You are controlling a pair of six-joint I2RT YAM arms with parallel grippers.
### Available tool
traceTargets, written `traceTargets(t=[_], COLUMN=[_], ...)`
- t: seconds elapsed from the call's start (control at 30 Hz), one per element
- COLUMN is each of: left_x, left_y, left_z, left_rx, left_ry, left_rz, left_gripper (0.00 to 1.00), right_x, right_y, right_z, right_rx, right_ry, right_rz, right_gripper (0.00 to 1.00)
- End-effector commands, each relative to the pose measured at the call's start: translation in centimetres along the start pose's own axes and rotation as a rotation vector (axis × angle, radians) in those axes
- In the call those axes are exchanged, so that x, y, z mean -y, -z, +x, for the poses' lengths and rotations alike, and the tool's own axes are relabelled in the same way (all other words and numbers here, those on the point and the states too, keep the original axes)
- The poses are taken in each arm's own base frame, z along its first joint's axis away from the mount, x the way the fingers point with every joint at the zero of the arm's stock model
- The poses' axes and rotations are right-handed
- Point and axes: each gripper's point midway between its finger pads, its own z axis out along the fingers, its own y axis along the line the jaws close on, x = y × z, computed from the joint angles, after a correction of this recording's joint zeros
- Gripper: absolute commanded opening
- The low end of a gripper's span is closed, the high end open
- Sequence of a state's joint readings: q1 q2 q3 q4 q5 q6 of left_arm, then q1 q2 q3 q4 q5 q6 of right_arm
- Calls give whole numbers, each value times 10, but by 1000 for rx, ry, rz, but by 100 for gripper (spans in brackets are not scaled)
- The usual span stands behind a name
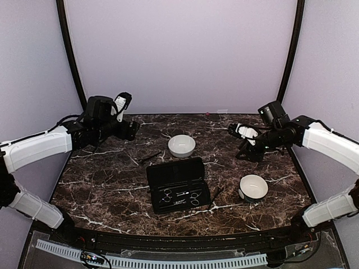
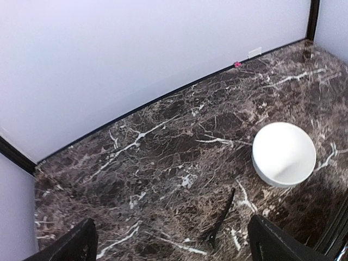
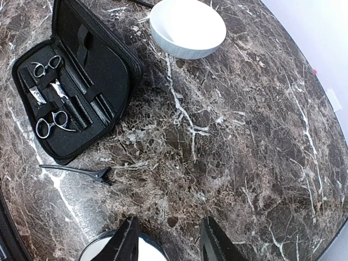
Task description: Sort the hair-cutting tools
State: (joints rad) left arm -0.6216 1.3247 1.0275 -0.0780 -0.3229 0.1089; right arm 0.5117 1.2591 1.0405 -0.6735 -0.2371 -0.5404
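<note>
The left gripper [image 2: 174,247] has its fingers spread wide and empty above a slim black comb-like stick [image 2: 223,215]. The stick lies on the dark marble table [image 2: 163,152] near a white round bowl [image 2: 284,154]. The right gripper [image 3: 168,242] has its fingers apart and empty near a second white bowl [image 3: 117,253]. Another black stick [image 3: 81,172] lies just beside the open black case [image 3: 103,60], which holds two silver ring-handled scissors [image 3: 51,124].

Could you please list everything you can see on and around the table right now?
Scissors: 2, silver, inside the open case.
Black sticks: 2, black, on the table; one left of the far bowl, one just right of the case.
Bowls: 2, white; one behind the case, one to the case's right.
Case: 1, black, open, mid-table.
Table: 1, dark marble with white veins.
Left gripper: 1, black, open, empty, over the table's left side.
Right gripper: 1, black, open, empty, over the right side.
</note>
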Motion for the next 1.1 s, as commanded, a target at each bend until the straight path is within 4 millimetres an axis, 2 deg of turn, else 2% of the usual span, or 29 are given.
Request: traceTargets(t=[0.0, 0.1, 0.2, 0.23, 0.27, 0.3, 0.37, 0.47, 0.53, 0.6, 0.63, 0.77, 0.83, 0.87, 0.97, 1.07], left_x=[-20, -25, -17, -16, -13, -13, -20, -18, -11, -6, -10, -44, -67, -68, -52, -38], left_y=[-23, -49, -68, -71, -73, -72, -69, -50, -39, -33, -34, -36, -36, -37, -43, -42], left_z=[-5, 8, 14, 14, 12, 8, -5, -24, -25, -16, -9, 34, 59, 64, 54, 43], left_rx=[26, -65, -112, -117, -117, -117, -113, -50, -13, 7, 9, -53, -125, -154, -217, -203], left_ry=[299, 327, 272, 278, 287, 302, 342, 310, 296, 297, 308, 378, 428, 407, 346, 313], left_rz=[127, 166, 209, 218, 235, 239, 217, 259, 309, 329, 293, 46, -116, -124, -17, 79], left_gripper=[99, 99, 99, 99, 99, 99, 99, 99, 99, 99, 99, 99, 99, 99, 99, 97], right_x=[5, 22, 38, 36, 28, 19, -10, -71, -104, -133, -146, -192, -206, -209, -210, -214], right_y=[-3, -8, -15, -19, -22, -22, -31, -61, -79, -96, -103, -125, -132, -136, -145, -147], right_z=[-6, -14, -27, -32, -35, -47, -57, -55, -53, -53, -54, -51, -43, -40, -36, -32], right_rx=[32, 36, 47, 57, 55, 75, 65, -12, -40, -56, -66, -140, -189, -205, -232, -255], right_ry=[13, 17, 1, 3, 15, 33, 86, 275, 371, 434, 457, 531, 568, 581, 578, 575], right_rz=[27, 87, 127, 97, 35, -31, -135, -211, -239, -290, -310, -376, -378, -372, -360, -383], right_gripper=[39, 42, 57, 59, 59, 57, 50, 42, 40, 39, 39, 35, 35, 34, 34, 33])
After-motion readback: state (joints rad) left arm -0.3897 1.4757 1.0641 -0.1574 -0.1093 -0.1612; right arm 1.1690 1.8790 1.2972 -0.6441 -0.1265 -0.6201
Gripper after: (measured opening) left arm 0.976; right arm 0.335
